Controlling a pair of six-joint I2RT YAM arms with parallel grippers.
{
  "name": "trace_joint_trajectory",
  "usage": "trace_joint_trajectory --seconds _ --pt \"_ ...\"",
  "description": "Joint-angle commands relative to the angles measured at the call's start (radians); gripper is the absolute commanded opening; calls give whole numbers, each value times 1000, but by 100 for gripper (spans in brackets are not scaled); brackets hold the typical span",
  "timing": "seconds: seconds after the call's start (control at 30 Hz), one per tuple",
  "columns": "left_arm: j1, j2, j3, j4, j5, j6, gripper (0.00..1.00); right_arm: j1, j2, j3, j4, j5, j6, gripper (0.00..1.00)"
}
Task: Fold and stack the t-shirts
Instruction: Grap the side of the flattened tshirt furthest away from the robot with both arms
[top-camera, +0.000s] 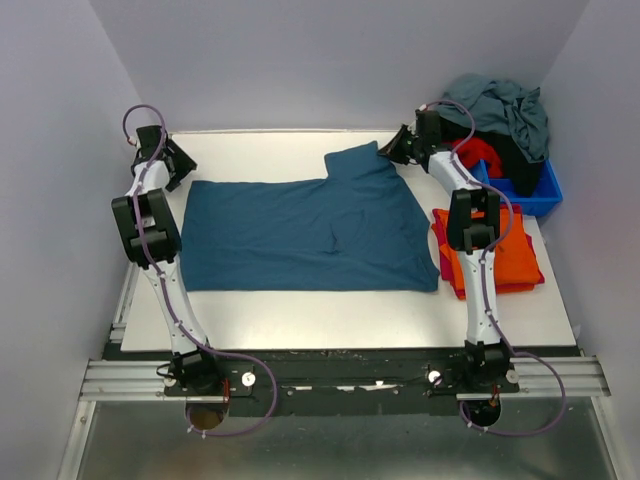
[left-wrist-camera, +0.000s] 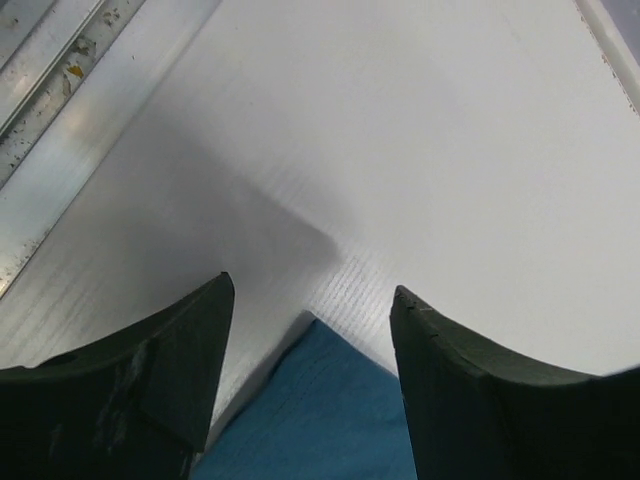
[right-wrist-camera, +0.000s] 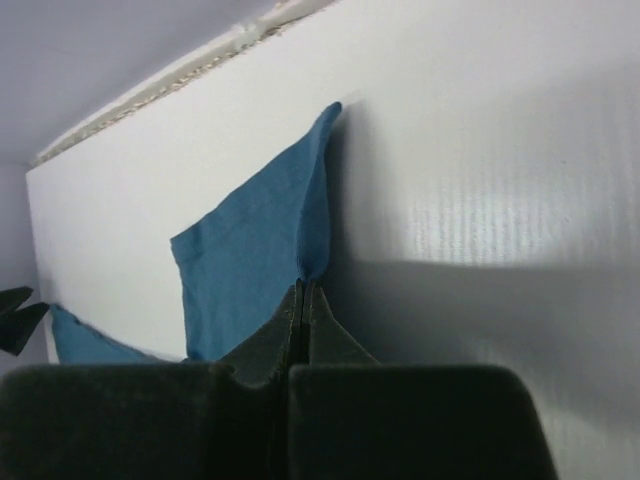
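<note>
Blue bin (top-camera: 530, 203) holding grey-blue shirt (top-camera: 505, 105) and red shirt (top-camera: 483, 153), my right tool (right-wrist-camera: 303, 292) clenched on teal shirt (top-camera: 300, 235), my left tool (left-wrist-camera: 312, 290) released

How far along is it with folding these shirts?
Done: a folded orange stack sits on the right. In hand: the teal shirt lies spread flat, the right gripper pinching its far corner, the left gripper open over the other corner. Left: fold it, then the heap in the blue bin.
</note>
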Motion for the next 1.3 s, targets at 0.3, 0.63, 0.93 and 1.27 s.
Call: trace_joint_trajectory --seconds 0.3,0.63,0.93,1.27 --pt "-40 64 102 -140 -46 58 64 -27 -38 -77 172 -119 34 1" --pt "-46 90 144 -232 -89 112 55 -33 -52 -99 190 -136 56 1" --pt "-76 97 198 -329 -159 163 53 -34 -51 -99 195 -139 68 1" --pt "-85 171 291 -367 -126 167 41 -42 -58 -100 193 -147 71 1"
